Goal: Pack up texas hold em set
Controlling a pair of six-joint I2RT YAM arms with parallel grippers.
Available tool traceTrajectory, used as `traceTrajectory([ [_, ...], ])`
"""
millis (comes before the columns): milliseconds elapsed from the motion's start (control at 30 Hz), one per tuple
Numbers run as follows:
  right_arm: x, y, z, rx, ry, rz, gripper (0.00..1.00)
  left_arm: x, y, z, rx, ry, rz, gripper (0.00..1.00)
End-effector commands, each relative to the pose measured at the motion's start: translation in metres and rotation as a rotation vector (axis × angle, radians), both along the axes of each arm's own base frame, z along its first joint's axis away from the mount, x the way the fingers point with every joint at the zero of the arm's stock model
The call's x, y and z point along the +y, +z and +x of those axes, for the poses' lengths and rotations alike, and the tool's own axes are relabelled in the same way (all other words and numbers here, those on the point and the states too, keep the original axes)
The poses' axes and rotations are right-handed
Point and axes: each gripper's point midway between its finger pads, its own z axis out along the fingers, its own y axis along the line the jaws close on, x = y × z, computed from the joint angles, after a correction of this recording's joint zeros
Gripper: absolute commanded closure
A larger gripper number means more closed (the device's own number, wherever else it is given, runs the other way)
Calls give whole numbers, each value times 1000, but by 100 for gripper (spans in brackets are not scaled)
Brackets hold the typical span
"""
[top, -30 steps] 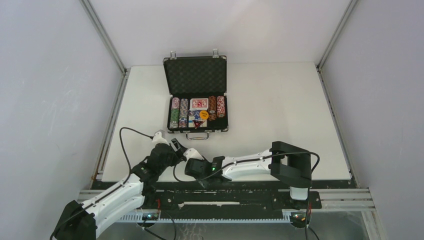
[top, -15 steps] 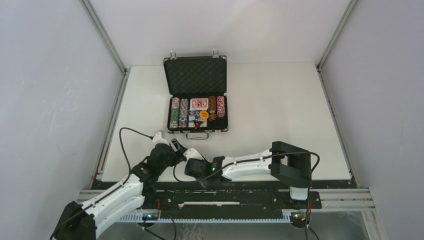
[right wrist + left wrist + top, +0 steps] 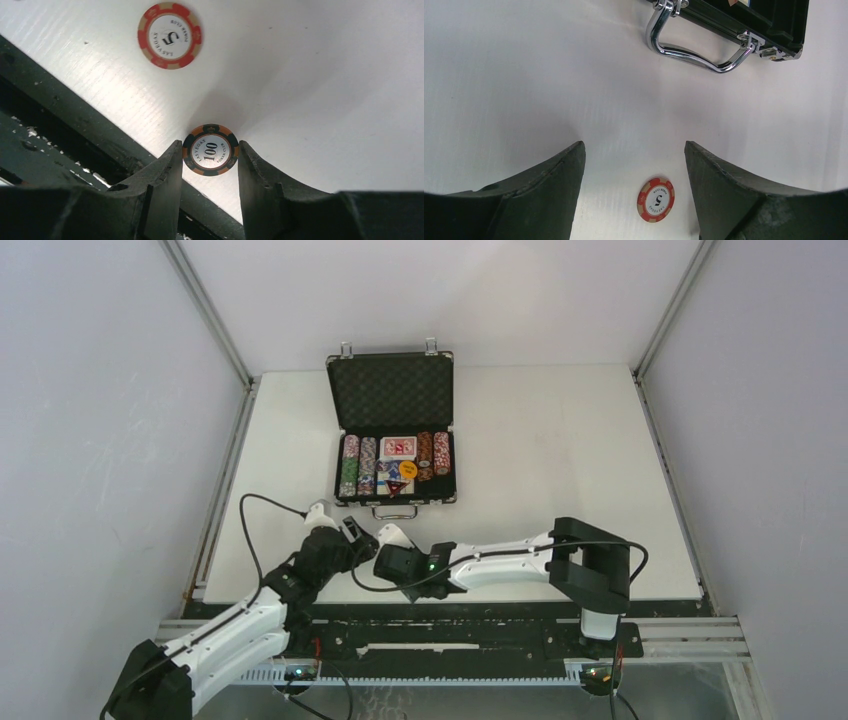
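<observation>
The black silver-edged case [image 3: 390, 390] lies open at the table's middle back, with striped chip rows, red and blue card decks and a yellow button inside. Its metal handle [image 3: 696, 50] shows in the left wrist view. My right gripper [image 3: 210, 151] is shut on a black-and-orange "100" poker chip [image 3: 210, 150], held by its edges close over the table's near edge. A red "5" chip [image 3: 170, 36] lies flat just beyond it. My left gripper [image 3: 634, 155] is open, its fingers either side of that red chip [image 3: 656, 199] and apart from it.
The black rail [image 3: 60, 130] at the table's near edge runs right under my right gripper. Both grippers are close together at the near left [image 3: 375, 545], a short way in front of the case. White walls and metal posts [image 3: 205, 310] frame the table.
My right wrist has shifted slightly away from the table's near edge and to the right, with the 100 chip in it. The left arm has stayed still.
</observation>
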Motion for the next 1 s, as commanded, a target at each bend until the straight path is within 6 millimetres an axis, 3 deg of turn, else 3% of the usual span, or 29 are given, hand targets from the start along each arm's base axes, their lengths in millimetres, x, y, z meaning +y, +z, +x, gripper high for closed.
traceTrajectory([
  [0,-1,25,15,-57,-13,37,62,-5,4,0,-5,-39,8,22],
  [133,-5,29,22,-71,-26,34,62,-15,9,1,-3,-79,-9,22],
  [500,-21,47,40,-115,-69,48,62,-83,39,-14,75,-406,-188,22],
  [733,-29,54,44,-129,-84,60,62,-103,50,-24,88,-501,-297,24],
  [967,-31,55,42,-129,-82,67,62,-105,50,-18,85,-513,-356,26],
])
